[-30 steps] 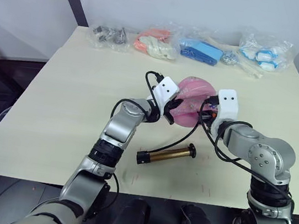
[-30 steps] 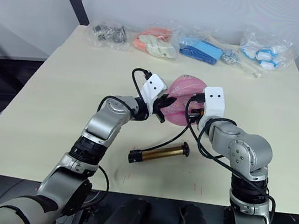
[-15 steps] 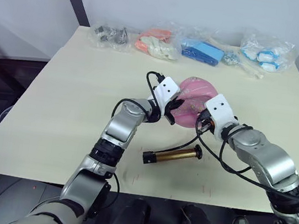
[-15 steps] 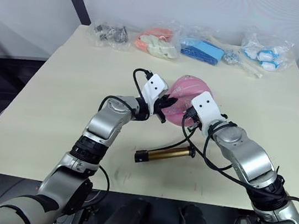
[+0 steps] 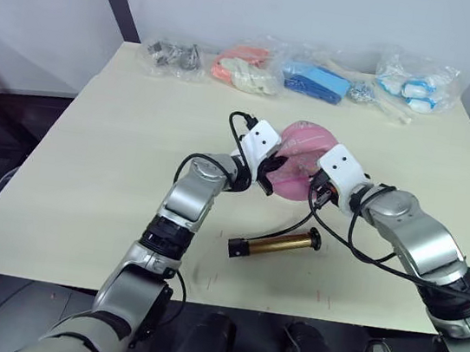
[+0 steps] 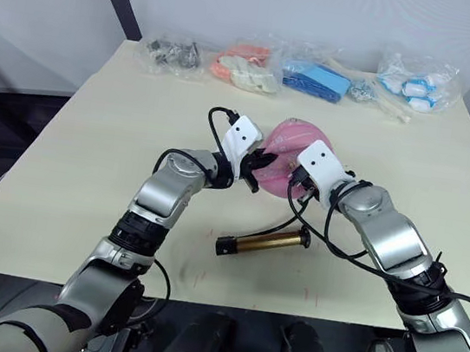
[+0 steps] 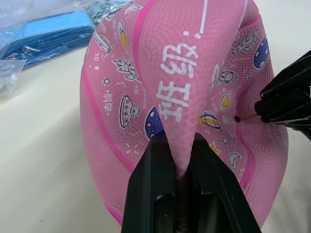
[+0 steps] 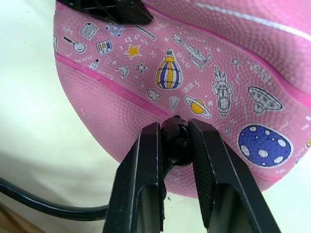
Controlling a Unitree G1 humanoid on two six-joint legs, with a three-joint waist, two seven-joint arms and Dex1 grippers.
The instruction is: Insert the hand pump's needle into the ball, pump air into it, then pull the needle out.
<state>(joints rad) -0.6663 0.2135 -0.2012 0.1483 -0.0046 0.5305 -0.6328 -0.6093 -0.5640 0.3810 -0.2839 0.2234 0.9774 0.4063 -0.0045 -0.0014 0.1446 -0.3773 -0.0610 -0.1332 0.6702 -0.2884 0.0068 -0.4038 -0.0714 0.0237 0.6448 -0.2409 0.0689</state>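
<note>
A: Quick count, pls?
B: 1 pink ball (image 5: 301, 157), 1 hand pump (image 5: 274, 244) w/ 1 black hose (image 5: 279, 227), just in front of the ball.
A: Bags?
B: 4 clear plastic bags behind the ball, one row: grey bits (image 5: 171, 56), orange-white (image 5: 246, 68), blue (image 5: 317, 80), blue-white (image 5: 416, 85).
A: Grippers?
B: 2: left gripper (image 7: 181, 160), right gripper (image 8: 174, 141), both at the ball.

Saggy pink ball (image 5: 301, 157), needle (image 8: 175, 137) at valve

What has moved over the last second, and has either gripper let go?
The hand pump slid along the table toward the robot's right as the right arm swung outward. Neither let go: the left gripper still pinches a fold of the ball, and the right gripper still holds the needle fitting against it.
</note>
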